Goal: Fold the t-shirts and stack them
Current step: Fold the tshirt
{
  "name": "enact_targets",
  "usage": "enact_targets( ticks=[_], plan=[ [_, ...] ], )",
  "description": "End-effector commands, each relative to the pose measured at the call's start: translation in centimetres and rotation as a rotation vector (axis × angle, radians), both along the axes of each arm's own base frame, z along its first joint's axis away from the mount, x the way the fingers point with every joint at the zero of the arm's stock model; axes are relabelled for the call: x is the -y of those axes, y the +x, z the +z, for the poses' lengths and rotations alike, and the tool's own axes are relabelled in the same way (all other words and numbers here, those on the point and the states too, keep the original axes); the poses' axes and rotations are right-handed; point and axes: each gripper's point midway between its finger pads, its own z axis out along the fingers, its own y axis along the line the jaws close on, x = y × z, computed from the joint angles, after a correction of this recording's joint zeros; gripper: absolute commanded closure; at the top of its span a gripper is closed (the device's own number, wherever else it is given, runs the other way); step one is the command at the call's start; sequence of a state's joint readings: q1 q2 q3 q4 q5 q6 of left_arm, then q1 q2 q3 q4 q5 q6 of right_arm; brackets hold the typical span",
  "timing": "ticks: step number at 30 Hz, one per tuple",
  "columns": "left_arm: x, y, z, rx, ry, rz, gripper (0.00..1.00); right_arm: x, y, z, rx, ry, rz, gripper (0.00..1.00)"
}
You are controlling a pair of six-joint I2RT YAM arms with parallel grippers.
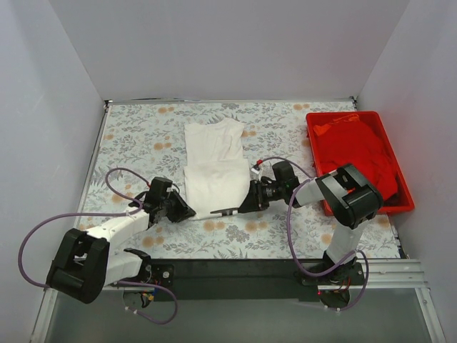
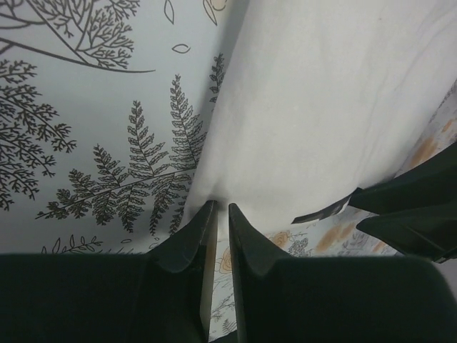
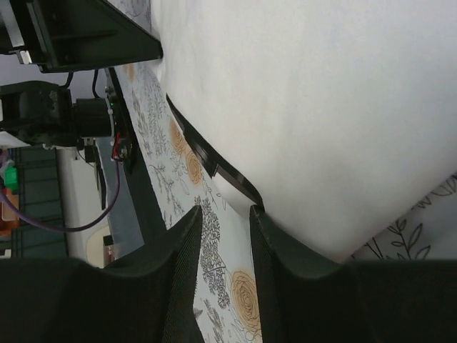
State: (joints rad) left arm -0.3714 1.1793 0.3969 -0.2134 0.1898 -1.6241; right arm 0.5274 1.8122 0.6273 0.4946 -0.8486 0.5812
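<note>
Low over the tablecloth (image 1: 139, 136), both arms reach forward from their bases and angle inward, wrists tilted downward, the left one steeply. The left gripper (image 1: 184, 211) sits at the near-left corner of the white t-shirt (image 1: 214, 168), which lies partly folded at the table's middle. Its fingers (image 2: 200, 236) are clenched to a thin slit, with the cloth's corner drawn into their tips. The right gripper (image 1: 239, 209) lies at the near-right corner, jaws parted, tablecloth showing between them and the shirt's edge touching one finger (image 3: 275, 236). The red t-shirt (image 1: 353, 146) lies crumpled in the red tray (image 1: 400, 208) at the far right.
</note>
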Motion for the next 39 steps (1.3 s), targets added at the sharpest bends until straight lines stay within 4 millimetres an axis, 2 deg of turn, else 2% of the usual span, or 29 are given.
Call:
enact_targets(
  ticks=[1, 2, 6, 9, 10, 12, 13, 15, 16, 17, 19, 20, 21, 23, 24, 28, 30, 31, 33, 34, 39],
  plan=[
    [-1.3, -1.9, -2.2, -0.086, 0.026, 0.089, 0.89, 2.5, -0.5, -3.9, -0.049, -0.096, -0.074, 0.59],
    [-1.4, -2.0, -2.1, -0.083, 0.027, 0.094, 0.89, 2.8, -0.7, -4.0, -0.056, -0.097, -0.078, 0.59],
    [-1.6, -2.1, -1.2, -0.056, 0.032, 0.089, 0.88, 3.1, -1.5, -2.2, -0.04, -0.063, -0.073, 0.59],
    [-1.7, -2.1, 0.2, -0.035, 0.038, 0.074, 0.85, 2.7, -1.3, 1.0, 0.021, 0.002, -0.067, 0.59],
    [-1.5, -1.4, 1.5, 0.004, 0.029, 0.067, 0.83, 2.6, -1.3, 1.6, 0.029, 0.009, -0.07, 0.59],
    [-1.7, -1.4, 2.3, 0.017, 0.054, 0.045, 0.8, 2.6, -0.6, 3.3, 0.095, 0.018, -0.087, 0.59],
    [-1.7, -0.4, 3.9, 0.06, 0.059, 0.046, 0.77, 2.8, -0.6, 3.5, 0.075, -0.017, -0.09, 0.58],
    [-2.3, -0.5, 4.6, 0.066, 0.11, 0.023, 0.72, 3.5, 0.5, 4.1, 0.163, -0.086, -0.104, 0.58],
    [-2.7, 0.4, 5.8, 0.097, 0.142, 0.035, 0.65, 3.4, 1.5, 4.9, 0.211, -0.116, -0.108, 0.57],
    [-3.0, 0.7, 6.3, 0.107, 0.161, 0.036, 0.6, 4.8, 1.6, 3.7, 0.216, -0.237, -0.126, 0.57],
    [-4.3, 0.8, 6.6, 0.106, 0.241, 0.036, 0.48, 5.9, 2.4, 4.3, 0.267, -0.319, -0.154, 0.56],
    [-4.9, 1.6, 7.6, 0.131, 0.279, 0.06, 0.38, 6.9, 3.8, 4.6, 0.306, -0.396, -0.213, 0.55],
    [-5.4, 1.4, 7.4, 0.117, 0.314, 0.05, 0.36, 7.8, 3.5, 4.8, 0.325, -0.451, -0.22, 0.55],
    [-5.9, 1.7, 8.0, 0.126, 0.347, 0.058, 0.35, 9.8, 4.7, 5.1, 0.382, -0.579, -0.296, 0.52],
    [-5.9, 1.8, 8.3, 0.128, 0.349, 0.054, 0.35, 10.5, 4.7, 5.7, 0.401, -0.607, -0.309, 0.5],
    [-5.0, 2.0, 8.5, 0.149, 0.317, 0.002, 0.36, 11.9, 5.3, 6.9, 0.479, -0.65, -0.355, 0.36],
    [-4.7, 2.1, 8.6, 0.155, 0.301, 0.004, 0.34, 12.0, 5.2, 7.2, 0.49, -0.641, -0.353, 0.35],
    [-4.6, 2.0, 8.4, 0.15, 0.3, 0.001, 0.29, 11.9, 5.2, 7.3, 0.487, -0.635, -0.356, 0.35],
    [-4.4, 1.8, 8.0, 0.131, 0.287, 0.0, 0.28, 11.4, 4.9, 7.0, 0.462, -0.623, -0.34, 0.35],
    [-4.3, 1.5, 7.2, 0.102, 0.287, -0.012, 0.28, 11.1, 4.6, 6.8, 0.447, -0.62, -0.334, 0.35],
    [-3.4, 0.3, 4.5, 0.006, 0.27, -0.045, 0.28, 9.1, 3.2, 4.3, 0.394, -0.693, -0.295, 0.36]
  ],
)
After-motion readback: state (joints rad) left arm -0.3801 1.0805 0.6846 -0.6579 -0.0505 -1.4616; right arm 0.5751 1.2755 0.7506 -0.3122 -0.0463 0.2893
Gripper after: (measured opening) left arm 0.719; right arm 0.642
